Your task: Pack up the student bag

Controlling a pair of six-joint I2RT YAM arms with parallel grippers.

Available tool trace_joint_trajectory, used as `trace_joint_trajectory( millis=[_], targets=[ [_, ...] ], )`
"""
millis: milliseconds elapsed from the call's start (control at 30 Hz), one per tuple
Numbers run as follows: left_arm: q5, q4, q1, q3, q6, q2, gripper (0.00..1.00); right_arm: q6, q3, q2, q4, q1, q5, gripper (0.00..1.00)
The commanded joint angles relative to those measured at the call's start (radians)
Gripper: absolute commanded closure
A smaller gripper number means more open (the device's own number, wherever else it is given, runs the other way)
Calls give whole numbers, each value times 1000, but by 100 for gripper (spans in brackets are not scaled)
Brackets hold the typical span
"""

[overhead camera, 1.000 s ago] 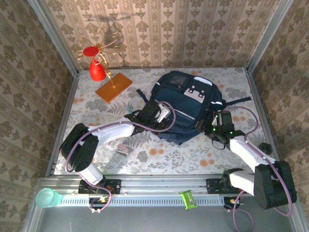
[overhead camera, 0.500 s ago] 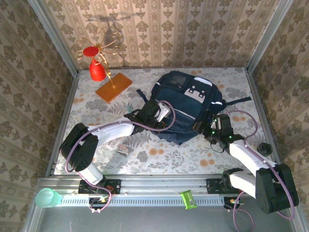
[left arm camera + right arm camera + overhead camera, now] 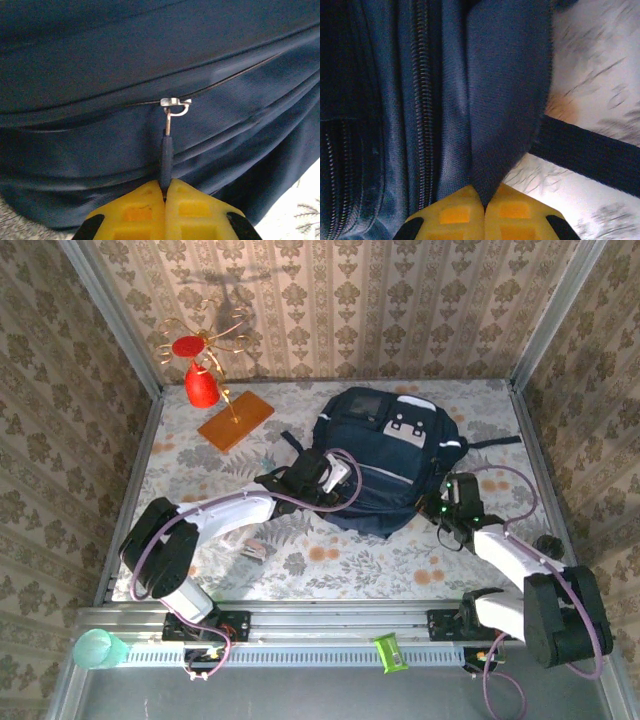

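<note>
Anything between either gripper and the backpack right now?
Nothing visible. The left gripper is shut on the dark zipper pull of the large navy fabric backpack; the right gripper pinches a navy fabric flap at its side.

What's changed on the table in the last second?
The right gripper has closed on a fabric flap at the student bag's right edge, and the left gripper has finished closing on the zip pull. The bag's near end has shifted slightly toward the right. The left arm, the orange board and the red cone stay put.
</note>
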Motion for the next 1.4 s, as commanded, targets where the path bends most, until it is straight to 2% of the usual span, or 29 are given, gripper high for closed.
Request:
trace_joint_trajectory(
  millis=[0, 133, 233, 267, 400, 467, 600, 800, 967, 1067, 1200, 1267, 1367],
  targets=[
    [-90, -89, 23, 11, 29, -34, 100, -66, 8, -36, -52, -80, 120, 98],
    [-103, -100, 33, 20, 37, -30, 100, -108, 50, -28, -90, -148, 105, 97],
    [-73, -104, 28, 27, 37, -29, 100, -140, 122, 30, -127, -164, 84, 89],
    [-57, -101, 24, 27, 36, -32, 100, -144, 145, 52, -136, -166, 71, 85],
    [25, -64, 3, 13, 1, -41, 100, -141, 209, 116, -164, -166, -18, 56],
    [45, -50, -8, 11, -19, -41, 100, -139, 209, 110, -190, -155, -57, 47],
    [44, -44, -24, 16, -33, -41, 100, -147, 138, -5, -282, -121, -70, 33],
    [41, -36, -30, 18, -35, -38, 100, -48, 28, -208, -316, -35, -114, 20],
    [38, -42, -32, 27, -32, -30, 100, 34, 5, -240, -255, 84, -65, 20],
    [32, -41, -35, 25, -30, -30, 100, 64, 10, -173, -170, 137, -58, 22],
    [24, -42, -34, 25, -24, -27, 100, 62, 39, -68, -84, 167, -66, 31],
    [14, -50, -32, 26, -18, -24, 100, 30, 52, -23, -98, 161, -51, 40],
    [-2, -79, -26, 29, -5, -28, 100, -19, 38, 7, -108, 113, -36, 70]
  ],
)
